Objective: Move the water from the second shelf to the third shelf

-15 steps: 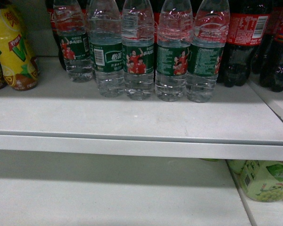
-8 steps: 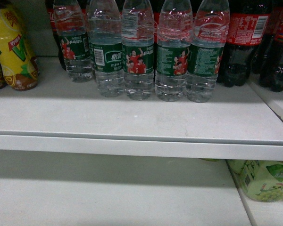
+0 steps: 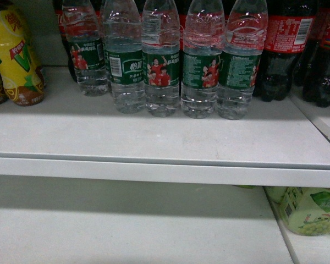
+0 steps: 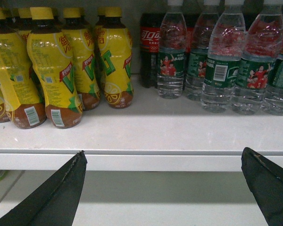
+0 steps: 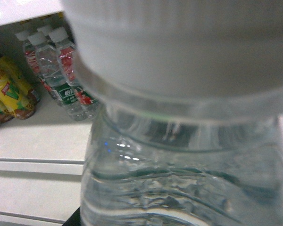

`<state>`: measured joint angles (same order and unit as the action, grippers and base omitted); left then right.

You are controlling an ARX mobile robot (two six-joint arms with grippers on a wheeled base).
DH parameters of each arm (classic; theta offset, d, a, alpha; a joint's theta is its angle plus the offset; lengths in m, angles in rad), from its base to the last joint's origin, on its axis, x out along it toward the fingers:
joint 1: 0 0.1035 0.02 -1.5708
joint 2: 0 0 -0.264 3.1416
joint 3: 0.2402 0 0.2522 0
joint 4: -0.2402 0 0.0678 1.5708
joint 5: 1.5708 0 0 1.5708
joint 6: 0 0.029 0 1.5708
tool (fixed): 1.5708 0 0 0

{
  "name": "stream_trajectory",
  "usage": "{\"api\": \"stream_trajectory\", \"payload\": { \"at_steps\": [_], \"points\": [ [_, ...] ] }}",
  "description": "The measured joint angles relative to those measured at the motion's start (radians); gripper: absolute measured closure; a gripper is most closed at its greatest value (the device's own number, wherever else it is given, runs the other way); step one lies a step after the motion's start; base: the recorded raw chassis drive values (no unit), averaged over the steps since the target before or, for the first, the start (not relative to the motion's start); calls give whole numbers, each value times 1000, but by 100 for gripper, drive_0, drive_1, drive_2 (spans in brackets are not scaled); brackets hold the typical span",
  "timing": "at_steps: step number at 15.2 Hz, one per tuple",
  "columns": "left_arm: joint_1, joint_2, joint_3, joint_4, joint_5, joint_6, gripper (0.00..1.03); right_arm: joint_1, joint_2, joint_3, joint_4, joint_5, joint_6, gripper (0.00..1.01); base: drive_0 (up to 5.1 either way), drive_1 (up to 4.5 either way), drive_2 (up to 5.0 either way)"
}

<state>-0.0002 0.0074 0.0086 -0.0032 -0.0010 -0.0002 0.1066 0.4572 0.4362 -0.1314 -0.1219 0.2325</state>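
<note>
Head view static; bottle fills right wrist camera

Head frames over the last second match: five water bottles (image 3: 161,60) stand in a row at upper centre on the second shelf (image 3: 154,135), nothing shifted, no arm in view. Third shelf (image 3: 126,231) below, bare at lower left. Right wrist view: one water bottle (image 5: 179,141), cap and shoulder, fills the frame right against the camera; right claw itself hidden, so grip cannot be told. Left claw (image 4: 162,188) spread wide, holding nothing, low before the shelf edge. Judgement: transfer not yet completed; placement on third shelf remains.
</note>
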Motion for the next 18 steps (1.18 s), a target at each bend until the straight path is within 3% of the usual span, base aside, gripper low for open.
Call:
{"api": "stream_trajectory", "payload": {
  "at_steps": [2, 18],
  "points": [
    [0, 0, 0, 0, 0, 0, 5, 12, 0, 0, -6, 26, 2, 58, 0, 0, 0],
    [0, 0, 0, 0, 3, 0, 5, 12, -2, 0, -4, 24, 7, 58, 0, 0, 0]
  ]
}}
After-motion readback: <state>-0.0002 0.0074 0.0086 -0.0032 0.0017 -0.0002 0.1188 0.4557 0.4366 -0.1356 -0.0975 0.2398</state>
